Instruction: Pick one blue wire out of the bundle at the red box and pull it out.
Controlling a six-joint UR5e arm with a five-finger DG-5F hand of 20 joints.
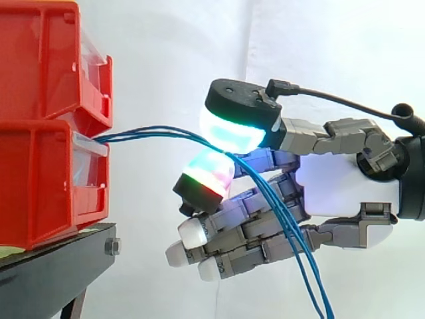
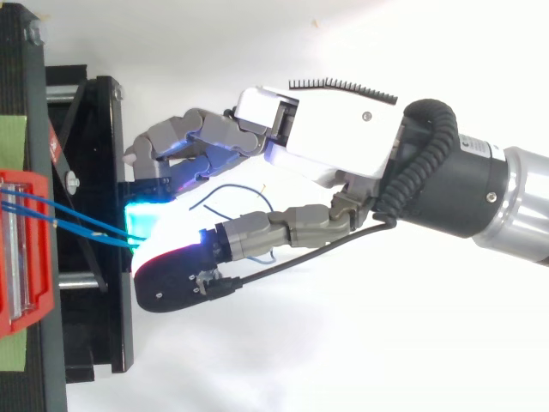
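Nearest, blue wires [image 1: 153, 133] leave the front lip of the lower red bin [image 1: 40, 186], run level to the robot hand [image 1: 339, 189], then hang down in front of its curled fingers. Two glowing pads [image 1: 229, 129] pinch the wires where they bend. That bin sits at the edge of the black stand [image 1: 60, 262]. Open air lies between bin and hand, with the white curtain [image 1: 172, 53] behind.

Lab test rig: red bins [image 1: 40, 179], black stand [image 1: 53, 266], white curtain [image 1: 172, 53].

Item tally
2 red bins [image 1: 46, 66] left; 3 blue wires [image 1: 146, 133] ctr; 1 hand [image 1: 345, 186] right; 1 black stand [image 1: 60, 266] btm-left.
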